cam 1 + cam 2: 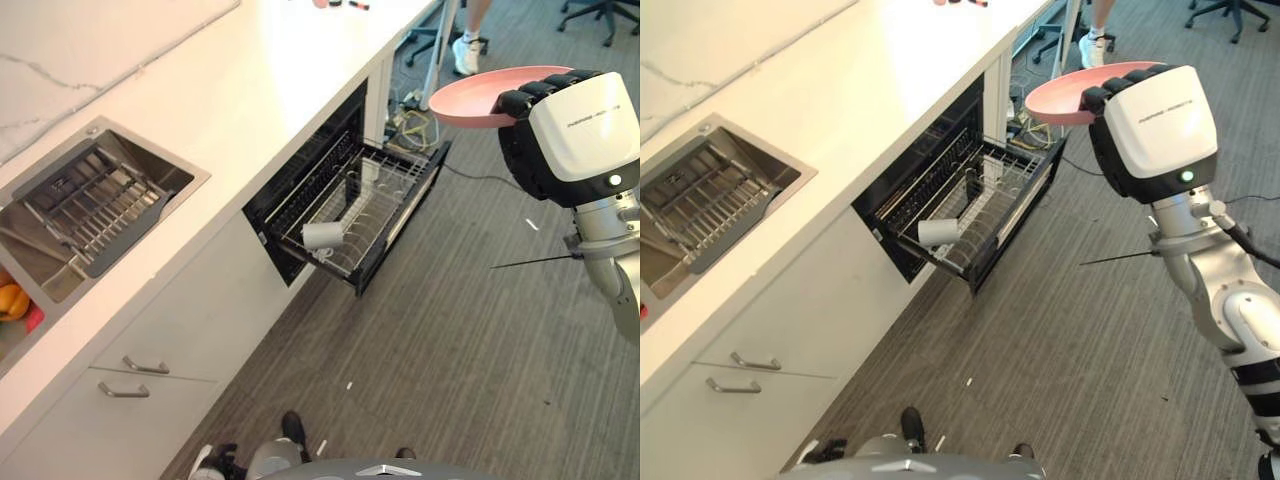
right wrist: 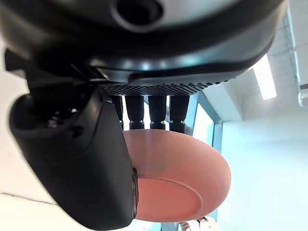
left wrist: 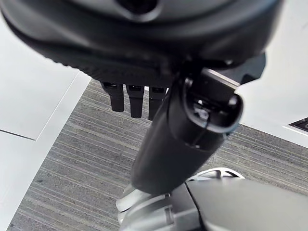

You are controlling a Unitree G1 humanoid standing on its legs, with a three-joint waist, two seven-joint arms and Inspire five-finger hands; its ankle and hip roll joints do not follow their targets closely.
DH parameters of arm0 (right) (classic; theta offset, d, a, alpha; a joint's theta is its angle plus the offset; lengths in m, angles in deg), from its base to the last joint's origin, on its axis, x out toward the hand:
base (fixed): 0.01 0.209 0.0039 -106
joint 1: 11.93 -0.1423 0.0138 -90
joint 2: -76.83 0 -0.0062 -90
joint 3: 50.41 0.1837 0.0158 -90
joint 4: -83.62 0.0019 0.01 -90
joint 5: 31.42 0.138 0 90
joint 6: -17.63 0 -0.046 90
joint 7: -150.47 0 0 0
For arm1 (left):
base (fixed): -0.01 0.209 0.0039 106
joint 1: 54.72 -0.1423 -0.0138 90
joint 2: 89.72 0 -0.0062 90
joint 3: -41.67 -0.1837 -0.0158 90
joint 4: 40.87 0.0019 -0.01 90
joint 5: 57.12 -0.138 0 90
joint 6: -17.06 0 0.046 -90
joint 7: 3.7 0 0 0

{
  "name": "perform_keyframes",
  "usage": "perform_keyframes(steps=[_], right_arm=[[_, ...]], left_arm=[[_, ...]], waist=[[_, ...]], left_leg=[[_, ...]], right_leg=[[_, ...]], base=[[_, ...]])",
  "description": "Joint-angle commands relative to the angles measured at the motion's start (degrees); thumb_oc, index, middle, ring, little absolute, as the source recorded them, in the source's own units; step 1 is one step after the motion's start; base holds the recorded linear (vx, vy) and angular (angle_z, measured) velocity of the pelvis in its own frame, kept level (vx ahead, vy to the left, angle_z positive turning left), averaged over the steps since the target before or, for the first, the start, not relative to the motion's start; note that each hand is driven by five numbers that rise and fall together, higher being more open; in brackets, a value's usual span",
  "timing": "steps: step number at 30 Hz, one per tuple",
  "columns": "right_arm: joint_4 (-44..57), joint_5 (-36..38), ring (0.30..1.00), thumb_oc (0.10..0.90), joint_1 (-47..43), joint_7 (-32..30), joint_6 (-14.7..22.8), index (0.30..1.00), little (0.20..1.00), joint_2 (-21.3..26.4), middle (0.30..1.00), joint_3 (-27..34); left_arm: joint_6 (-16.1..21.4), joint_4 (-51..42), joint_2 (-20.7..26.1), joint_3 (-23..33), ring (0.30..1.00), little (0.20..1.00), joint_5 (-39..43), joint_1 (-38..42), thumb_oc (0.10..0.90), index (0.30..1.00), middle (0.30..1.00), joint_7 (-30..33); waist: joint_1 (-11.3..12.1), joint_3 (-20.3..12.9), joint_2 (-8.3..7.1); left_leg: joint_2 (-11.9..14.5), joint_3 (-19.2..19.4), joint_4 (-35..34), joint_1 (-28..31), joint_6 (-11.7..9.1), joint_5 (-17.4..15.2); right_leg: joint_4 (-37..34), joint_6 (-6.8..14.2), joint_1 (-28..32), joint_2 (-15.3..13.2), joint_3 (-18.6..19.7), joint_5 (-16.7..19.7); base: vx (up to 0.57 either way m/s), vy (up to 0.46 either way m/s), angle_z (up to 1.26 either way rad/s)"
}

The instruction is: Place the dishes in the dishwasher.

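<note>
My right hand (image 1: 570,125) holds a pink plate (image 1: 480,95) up at the right, above the floor and to the right of the open dishwasher drawer (image 1: 400,225). In the right wrist view the fingers (image 2: 149,113) lie over the pink plate (image 2: 178,178) and the thumb (image 2: 82,159) clamps it from the other side. The drawer's wire rack (image 1: 370,195) is pulled out from under the counter, and a white cup (image 1: 322,236) lies on its side at the near end. My left hand (image 3: 183,125) hangs over the carpet with straight fingers (image 3: 135,98), holding nothing.
A white counter (image 1: 250,90) runs along the left with a steel sink (image 1: 150,160) holding a drain rack. Orange items (image 1: 12,300) sit at the far left edge. Cabinet drawers (image 1: 140,365) are below. Cables (image 1: 415,125), a person's shoe (image 1: 467,52) and office chairs (image 1: 600,15) lie beyond the dishwasher.
</note>
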Motion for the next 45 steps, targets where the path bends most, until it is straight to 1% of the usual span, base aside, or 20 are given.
perform_keyframes(steps=[1,5,9,11,13,15,16,17,18,19,20,25,30,31,32,35,36,37,44,45], right_arm=[[3.73,1.67,0.300,0.400,-2.09,-0.15,1.89,0.300,0.300,0.50,0.300,2.94],[0.44,1.88,0.300,0.400,-2.08,1.39,2.31,0.300,0.300,-0.15,0.300,-0.62],[-3.98,2.32,0.300,0.400,-3.04,1.79,2.05,0.300,0.300,-0.81,0.300,-3.42],[-7.90,2.69,0.300,0.400,-4.16,1.90,1.43,0.300,0.300,-1.06,0.300,-5.23],[-9.53,2.72,0.300,0.400,-4.90,1.66,1.21,0.300,0.300,-0.98,0.300,-6.10],[-14.01,3.05,0.300,0.400,-7.09,1.04,0.52,0.300,0.300,-0.83,0.300,-7.80],[-14.20,3.07,0.300,0.400,-7.32,0.94,0.56,0.300,0.300,-0.85,0.300,-8.02],[-17.11,3.70,0.300,0.400,-9.31,0.50,0.25,0.300,0.300,-0.85,0.300,-9.41],[-17.46,3.74,0.300,0.400,-9.75,0.32,0.27,0.300,0.300,-0.85,0.300,-9.75],[-19.35,4.06,0.300,0.400,-10.74,0.07,0.20,0.300,0.300,-0.91,0.300,-10.74],[-23.04,4.85,0.300,0.400,-13.49,-0.52,-0.11,0.300,0.300,-1.06,0.300,-13.07],[-30.17,6.06,0.300,0.400,-20.07,-1.80,-0.81,0.300,0.300,-1.46,0.300,-18.61],[-41.34,7.31,0.300,0.400,-29.46,-3.48,-2.74,0.300,0.300,-2.34,0.300,-25.84],[-42.46,7.89,0.300,0.400,-31.01,-3.66,-2.88,0.300,0.300,-2.67,0.300,-26.73],[-46.68,9.52,0.300,0.400,-35.17,-4.46,-3.43,0.300,0.300,-3.37,0.300,-28.60],[-50.64,10.88,0.300,0.400,-40.41,-5.11,-4.14,0.300,0.300,-3.82,0.300,-31.36],[-50.64,10.88,0.300,0.400,-40.41,-5.11,-4.14,0.300,0.300,-3.82,0.300,-31.36],[-55.04,11.57,0.300,0.400,-45.97,-5.36,-5.40,0.300,0.300,-3.63,0.300,-34.53],[-61.93,13.83,0.300,0.400,-54.36,-7.65,-6.33,0.300,0.300,-1.62,0.300,-38.92],[-62.98,14.37,0.594,0.596,-54.73,-7.80,-6.30,0.594,0.594,-1.11,0.594,-39.13]], left_arm=[[1.15,0.66,1.55,-5.04,0.900,0.900,0.69,3.70,0.800,0.900,0.900,-0.47],[1.26,-0.24,1.29,-5.93,0.900,0.900,1.46,3.65,0.800,0.900,0.900,-0.79],[1.01,-0.31,1.47,-6.26,0.900,0.900,1.96,3.17,0.800,0.900,0.900,-0.53],[0.89,-0.02,1.77,-6.28,0.900,0.900,2.44,2.56,0.800,0.900,0.900,-0.30],[0.79,0.20,1.81,-6.22,0.900,0.900,2.60,2.34,0.800,0.900,0.900,-0.29],[0.58,0.80,2.18,-6.51,0.900,0.900,2.44,1.68,0.800,0.900,0.900,-0.16],[0.58,0.80,2.17,-6.46,0.900,0.900,2.44,1.68,0.800,0.900,0.900,-0.16],[0.43,1.38,2.56,-6.70,0.900,0.900,2.31,1.29,0.800,0.900,0.900,0.01],[0.46,1.36,2.52,-6.66,0.900,0.900,2.31,1.33,0.800,0.900,0.900,0.02],[0.40,1.54,2.79,-6.68,0.900,0.900,2.24,1.25,0.800,0.900,0.900,0.03],[0.51,1.69,3.48,-6.92,0.900,0.900,2.67,1.13,0.800,0.900,0.900,0.35],[0.70,1.25,4.38,-6.79,0.900,0.900,4.52,1.25,0.800,0.900,0.900,1.16],[1.51,-0.01,5.19,-7.83,0.900,0.900,7.64,1.98,0.800,0.900,0.900,2.76],[1.50,-0.33,5.17,-7.75,0.900,0.900,8.14,2.13,0.800,0.900,0.900,2.90],[2.04,-1.02,5.42,-8.34,0.900,0.900,9.58,2.78,0.800,0.900,0.900,3.59],[2.60,-2.13,5.83,-8.83,0.900,0.900,11.12,3.56,0.800,0.900,0.900,4.18],[2.60,-2.13,5.83,-8.83,0.900,0.900,11.12,3.56,0.800,0.900,0.900,4.18],[3.56,-4.18,6.42,-9.74,0.900,0.900,13.88,4.63,0.800,0.900,0.900,4.59],[5.62,-8.67,6.65,-11.23,0.900,0.900,17.73,6.27,0.800,0.900,0.900,6.20],[5.85,-9.10,6.95,-11.22,0.900,0.900,18.26,6.60,0.800,0.900,0.900,6.38]], waist=[[2.48,-4.31,-1.59],[2.64,-4.22,-1.26],[3.48,-4.01,-1.05],[4.92,-3.51,-1.20],[5.29,-3.27,-1.29],[7.28,-2.20,-1.55],[7.14,-2.24,-1.55],[8.53,-1.62,-1.67],[8.44,-1.29,-1.69],[8.93,-1.27,-1.71],[10.48,0.09,-1.98],[12.16,2.29,-2.18],[14.41,5.27,-2.37],[14.40,5.77,-2.35],[14.81,6.99,-2.42],[15.32,7.99,-2.34],[15.32,7.99,-2.34],[15.80,9.64,-2.20],[15.41,12.12,-1.07],[15.41,12.44,-1.00]], left_leg=[[0.74,-3.39,0.65,4.98,-2.60,-7.64],[1.00,-4.73,-2.38,5.93,-3.23,-5.74],[1.25,-6.52,-3.83,5.81,-3.79,-4.51],[1.33,-8.13,-4.05,4.87,-4.24,-3.77],[1.34,-8.86,-4.04,4.39,-4.42,-3.50],[1.47,-10.79,-3.89,2.77,-4.98,-2.89],[1.47,-10.89,-3.87,2.68,-4.99,-2.86],[1.86,-12.71,-3.68,1.81,-5.72,-3.61],[1.61,-12.28,-3.23,1.09,-5.37,-2.66],[2.00,-13.33,-3.23,1.07,-5.92,-3.62],[2.20,-14.67,-2.09,-0.88,-6.28,-3.51],[2.36,-17.00,-0.52,-4.85,-6.72,-3.05],[2.45,-19.62,0.08,-8.63,-7.01,-2.20],[2.40,-19.94,0.20,-9.29,-7.03,-2.06],[2.35,-20.48,0.04,-10.79,-7.12,-1.43],[2.34,-21.05,-0.57,-12.13,-7.24,-0.55],[2.34,-21.05,-0.57,-12.13,-7.24,-0.55],[2.19,-22.04,-1.63,-14.47,-7.47,0.90],[1.38,-22.35,-2.10,-18.54,-7.58,1.86],[1.20,-22.45,-2.20,-19.07,-7.61,2.09]], right_leg=[[0.27,1.59,-4.93,-1.09,0.35,2.46],[0.27,1.19,-4.19,-0.30,-0.76,1.35],[0.27,0.70,-3.87,0.32,-1.94,0.45],[0.27,0.29,-3.79,0.59,-3.39,-0.04],[0.27,0.12,-3.73,0.71,-4.12,-0.23],[0.27,-0.28,-3.77,0.84,-6.23,-0.64],[0.27,-0.29,-3.80,0.85,-6.33,-0.65],[0.27,-0.38,-3.49,1.35,-6.86,-1.91],[0.27,-0.67,-3.94,1.05,-7.75,-0.90],[0.27,-0.60,-3.55,1.47,-7.50,-2.11],[0.27,-1.00,-4.07,1.61,-8.36,-2.32],[0.27,-1.70,-5.98,2.00,-9.43,-2.64],[0.27,-2.25,-8.58,2.60,-9.94,-2.73],[0.27,-2.32,-9.07,2.67,-9.84,-2.69],[0.27,-2.37,-10.71,2.79,-9.64,-2.37],[0.27,-2.39,-12.60,2.86,-9.45,-2.04],[0.27,-2.39,-12.60,2.86,-9.45,-2.04],[0.27,-2.42,-15.44,2.88,-8.97,-1.54],[0.27,-2.20,-19.61,2.57,-8.10,-0.58],[0.27,-2.12,-20.24,2.53,-8.04,-0.38]], base=[[0.07,-0.118,0.15],[0.04,-0.051,0.22],[0.04,-0.031,0.32],[0.03,-0.046,0.33],[0.02,-0.042,0.35],[0.00,-0.074,0.61],[0.10,-0.111,0.65],[0.02,-0.045,0.52],[0.12,-0.093,0.42],[0.02,-0.082,0.51],[0.10,-0.123,0.51],[-0.01,-0.060,0.47],[0.01,-0.048,0.41],[-0.01,-0.048,0.29],[-0.03,-0.026,0.17],[-0.02,-0.017,0.06],[-0.03,-0.018,0.08],[-0.03,-0.022,0.00],[-0.03,0.017,0.01],[-0.04,0.027,0.02]])
